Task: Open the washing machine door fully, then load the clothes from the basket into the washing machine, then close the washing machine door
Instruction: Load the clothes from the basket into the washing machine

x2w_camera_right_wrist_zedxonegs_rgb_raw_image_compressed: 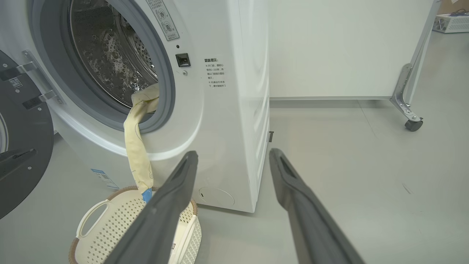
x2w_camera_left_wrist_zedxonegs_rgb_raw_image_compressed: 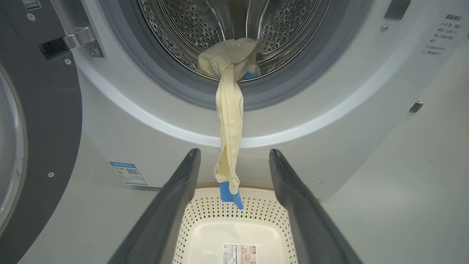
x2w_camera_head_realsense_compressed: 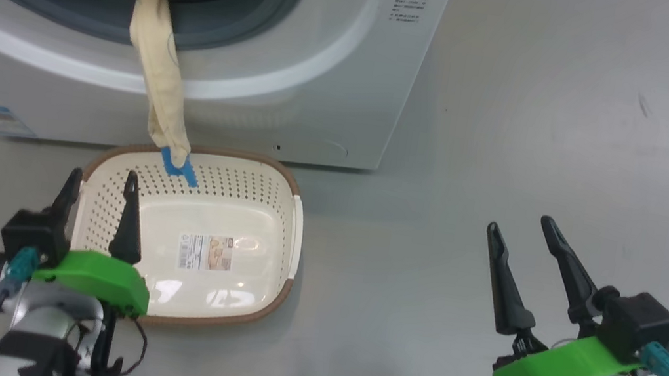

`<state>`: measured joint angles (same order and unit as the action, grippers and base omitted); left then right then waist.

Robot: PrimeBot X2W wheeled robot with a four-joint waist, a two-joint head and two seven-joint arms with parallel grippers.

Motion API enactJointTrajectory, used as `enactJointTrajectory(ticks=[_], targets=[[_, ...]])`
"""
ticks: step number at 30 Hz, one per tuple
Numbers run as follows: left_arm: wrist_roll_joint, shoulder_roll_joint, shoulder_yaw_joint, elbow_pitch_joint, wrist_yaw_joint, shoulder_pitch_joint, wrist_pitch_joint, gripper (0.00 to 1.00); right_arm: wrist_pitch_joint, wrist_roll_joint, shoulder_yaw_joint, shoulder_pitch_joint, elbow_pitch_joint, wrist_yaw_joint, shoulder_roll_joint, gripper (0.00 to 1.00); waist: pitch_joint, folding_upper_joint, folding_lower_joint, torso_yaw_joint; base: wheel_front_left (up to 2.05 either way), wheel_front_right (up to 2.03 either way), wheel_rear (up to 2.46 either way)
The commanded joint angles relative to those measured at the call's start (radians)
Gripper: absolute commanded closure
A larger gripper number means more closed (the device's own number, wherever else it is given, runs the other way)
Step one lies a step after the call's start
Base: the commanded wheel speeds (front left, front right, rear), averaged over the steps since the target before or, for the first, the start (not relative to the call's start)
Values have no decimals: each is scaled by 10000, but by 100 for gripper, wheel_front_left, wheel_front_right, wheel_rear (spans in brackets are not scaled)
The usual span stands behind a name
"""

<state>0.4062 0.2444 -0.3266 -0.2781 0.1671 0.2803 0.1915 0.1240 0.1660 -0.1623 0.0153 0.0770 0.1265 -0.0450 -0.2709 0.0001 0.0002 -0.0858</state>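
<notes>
The washing machine (x2w_camera_head_realsense_compressed: 338, 76) stands with its door (x2w_camera_left_wrist_zedxonegs_rgb_raw_image_compressed: 40, 146) swung open at the left. The clothes (x2w_camera_head_realsense_compressed: 160, 42) lie on the drum's lip (x2w_camera_left_wrist_zedxonegs_rgb_raw_image_compressed: 231, 58), and one cream leg with a blue cuff (x2w_camera_left_wrist_zedxonegs_rgb_raw_image_compressed: 230, 196) hangs down over the gasket to the basket's far rim. The cream perforated basket (x2w_camera_head_realsense_compressed: 253, 202) on the floor holds nothing but its label. My left gripper (x2w_camera_head_realsense_compressed: 101, 185) hovers open over the basket's near left corner, short of the cuff. My right gripper (x2w_camera_head_realsense_compressed: 525, 231) stands open over bare floor to the right, holding nothing.
Grey floor (x2w_camera_head_realsense_compressed: 548, 134) spreads to the right of the washing machine (x2w_camera_right_wrist_zedxonegs_rgb_raw_image_compressed: 234, 110). A white panel on a metal frame with a caster (x2w_camera_right_wrist_zedxonegs_rgb_raw_image_compressed: 413, 124) stands behind. The open door (x2w_camera_right_wrist_zedxonegs_rgb_raw_image_compressed: 22, 154) juts out at the left of the basket (x2w_camera_right_wrist_zedxonegs_rgb_raw_image_compressed: 106, 227).
</notes>
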Motion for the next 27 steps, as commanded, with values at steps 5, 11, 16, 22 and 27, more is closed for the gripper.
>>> enactJointTrajectory(ticks=[5, 11, 16, 22, 27], targets=[[313, 250, 311, -999, -679, 1863, -300, 0, 354, 138, -315, 936, 258, 42, -52, 0, -1516, -1, -2, -442, 0, 0, 0], [842, 426, 501, -3134, -1549, 3739, -832, 0, 710, 359, -610, 1574, -53, 42, -52, 0, -2365, -1, -2, -1012, 0, 0, 0], [1237, 784, 782, -4863, -2124, 4978, -1121, 0, 994, 690, -752, 1904, -335, 42, -52, 0, -2832, -1, -2, -1624, 0, 0, 0], [1374, 1193, 879, -6085, -2440, 5880, -1227, 0, 1202, 960, -858, 2084, -587, 42, -52, 0, -3222, -1, -2, -2129, 0, 0, 0], [1442, 1448, 922, -6922, -2566, 6532, -1183, 0, 1320, 1158, -981, 2197, -793, 42, -52, 0, -3395, -1, -2, -2386, 0, 0, 0]])
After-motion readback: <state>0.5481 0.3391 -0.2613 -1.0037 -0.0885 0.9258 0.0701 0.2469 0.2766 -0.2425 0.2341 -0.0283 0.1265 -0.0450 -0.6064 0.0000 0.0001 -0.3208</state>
